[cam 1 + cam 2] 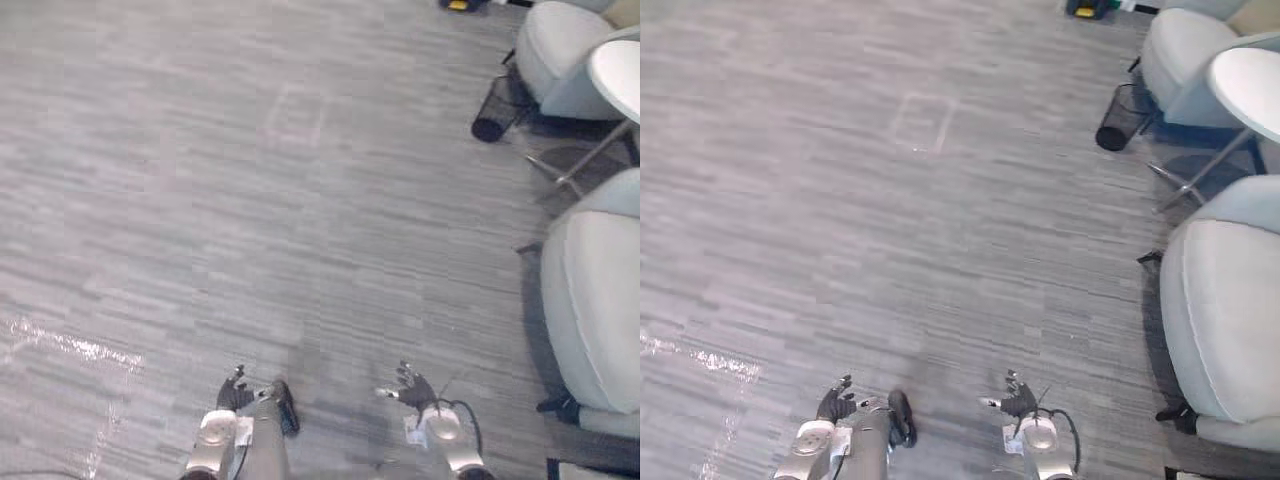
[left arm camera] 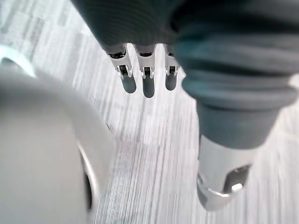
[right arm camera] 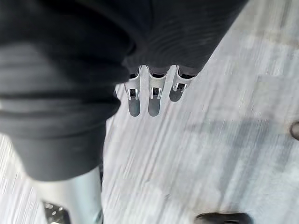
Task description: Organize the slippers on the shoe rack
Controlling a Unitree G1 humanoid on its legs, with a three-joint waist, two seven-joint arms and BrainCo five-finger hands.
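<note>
left hand (image 1: pixel 235 394) and right hand (image 1: pixel 413 388) hang loose-fingered, empty, left of the grey chair (image 1: pixel 600 290); I'd turn and find the slippers first

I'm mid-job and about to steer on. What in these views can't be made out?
Near armchair: eye views, cut off by the right edge.
Round table: eye views, most of its top lies past the right edge.
Far armchair: eye views, partly behind the table and cut by the top edge.
Yellow and dark item: eye views, cut by the top edge, too small to identify.
Black mesh bin: too small to see inside.
</note>
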